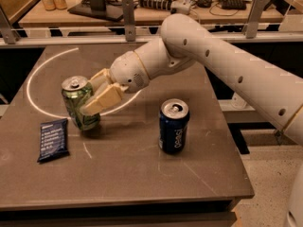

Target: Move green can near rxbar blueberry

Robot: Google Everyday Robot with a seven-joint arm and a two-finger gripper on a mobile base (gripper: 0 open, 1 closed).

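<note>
Camera view: end effector (91, 96) opening around the tilted green can (75, 100), just right of the rxbar blueberry (53, 140).

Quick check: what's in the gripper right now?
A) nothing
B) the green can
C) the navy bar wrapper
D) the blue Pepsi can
B: the gripper is opening around the green can, close to the rxbar blueberry but not touching it. The Pepsi can stands free on the table.
</note>
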